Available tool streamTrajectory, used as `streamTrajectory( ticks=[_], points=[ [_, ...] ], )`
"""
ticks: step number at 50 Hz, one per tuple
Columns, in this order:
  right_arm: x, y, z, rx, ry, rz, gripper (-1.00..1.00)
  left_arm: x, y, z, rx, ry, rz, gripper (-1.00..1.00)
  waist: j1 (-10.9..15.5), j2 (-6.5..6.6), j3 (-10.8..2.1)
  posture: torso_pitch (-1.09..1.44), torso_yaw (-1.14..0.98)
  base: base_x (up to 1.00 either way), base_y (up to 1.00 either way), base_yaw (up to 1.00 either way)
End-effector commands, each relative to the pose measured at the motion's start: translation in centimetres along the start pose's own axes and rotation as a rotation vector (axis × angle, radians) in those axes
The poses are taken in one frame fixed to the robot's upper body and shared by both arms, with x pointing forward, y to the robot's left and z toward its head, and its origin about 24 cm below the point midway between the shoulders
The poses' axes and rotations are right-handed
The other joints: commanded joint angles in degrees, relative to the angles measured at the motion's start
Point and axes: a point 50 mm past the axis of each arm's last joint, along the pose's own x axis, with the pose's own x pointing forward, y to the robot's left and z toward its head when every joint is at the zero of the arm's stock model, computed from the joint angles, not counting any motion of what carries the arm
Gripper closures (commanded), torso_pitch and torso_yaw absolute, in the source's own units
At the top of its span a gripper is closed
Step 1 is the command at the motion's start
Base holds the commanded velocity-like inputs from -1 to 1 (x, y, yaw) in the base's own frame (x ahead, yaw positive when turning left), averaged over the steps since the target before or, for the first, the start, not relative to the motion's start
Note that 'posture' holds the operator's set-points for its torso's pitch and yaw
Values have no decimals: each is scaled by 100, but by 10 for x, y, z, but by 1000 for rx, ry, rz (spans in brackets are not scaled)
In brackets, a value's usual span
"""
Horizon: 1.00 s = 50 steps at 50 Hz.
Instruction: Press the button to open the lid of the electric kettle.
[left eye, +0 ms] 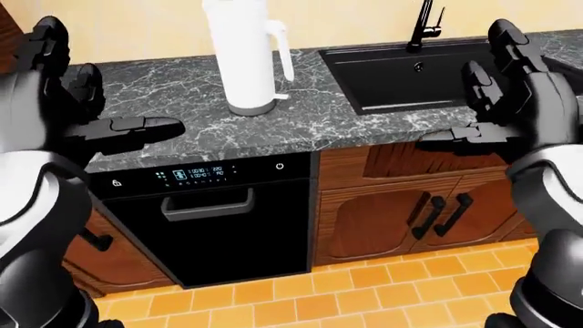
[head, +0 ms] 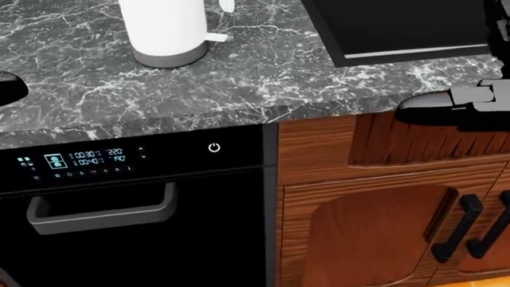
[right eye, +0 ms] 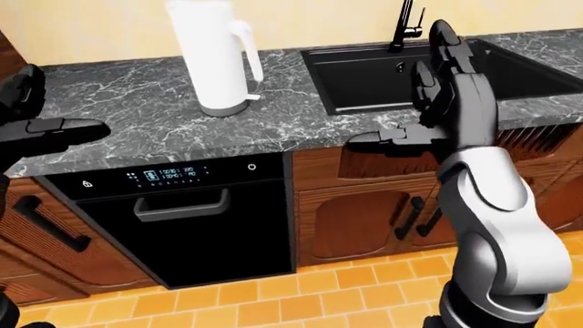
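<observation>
A tall white electric kettle (left eye: 238, 55) with a grey base and a side handle stands upright on the dark marble counter (left eye: 309, 116), left of the sink. Its top is cut off by the top edge of both eye views, so lid and button are hidden. My left hand (left eye: 68, 96) hovers open at the left, over the counter's edge, well apart from the kettle. My right hand (right eye: 435, 89) is raised open in front of the sink, fingers spread, holding nothing. In the head view only the kettle's lower body (head: 165, 33) shows.
A black sink (left eye: 410, 72) with a dark tap (left eye: 424, 24) is set into the counter right of the kettle. Below are a black dishwasher (left eye: 214, 219) with a lit display and grey handle, and wooden cupboard doors (left eye: 401, 219) with black handles. Orange tiles cover the floor.
</observation>
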Motion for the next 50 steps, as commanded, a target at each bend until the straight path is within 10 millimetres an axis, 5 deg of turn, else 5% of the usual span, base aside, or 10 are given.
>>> streamTrajectory(
  ticks=[1, 10, 11, 18, 23, 25, 37, 45, 48, 50],
  points=[
    [-2, -6, 21, -19, -105, -32, -100, -3, -3, 18, -3, -98, -14, -100, -31, -25, -147, 0, 0, 14, 27, 0],
    [-3, -5, 23, -21, -108, -28, -100, -3, -2, 18, -2, -99, -15, -100, 27, -753, -149, 0, 0, 13, 27, 0],
    [-3, -5, 23, -21, -108, -29, -100, -3, -2, 18, -2, -100, -14, -100, -31, -542, -126, 0, 0, 14, 26, 0],
    [-3, -6, 29, -21, -120, -31, -100, -4, 1, 30, -5, -123, -5, -100, -48, -449, -108, 0, 0, 14, 27, 0],
    [-2, -7, 37, -20, -137, -30, -100, -5, 1, 38, -23, -156, -12, -100, -122, 154, -274, 0, 0, 14, 27, 0],
    [-2, -8, 37, -20, -138, -32, -100, -5, 2, 41, -28, -171, -10, -100, -61, 100, -84, 0, 0, 13, 27, 0],
    [-2, -9, 37, -19, -138, -35, -100, -5, -1, 40, -14, -161, -17, -100, 57, -629, -140, 0, 0, 14, 22, 0],
    [-2, -11, 35, -19, -137, -41, -100, -6, -2, 40, -14, -161, -22, -100, -35, -311, -77, 0, 0, 14, 2, 0],
    [-2, -11, 35, -20, -137, -41, -100, -5, -3, 39, -10, -158, -21, -100, -68, 116, -130, 0, 0, 13, 0, 0],
    [-2, -11, 35, -20, -138, -41, -100, -5, -3, 38, -4, -155, -21, -100, -37, 74, -98, 0, 0, 14, 0, 0]
  ],
)
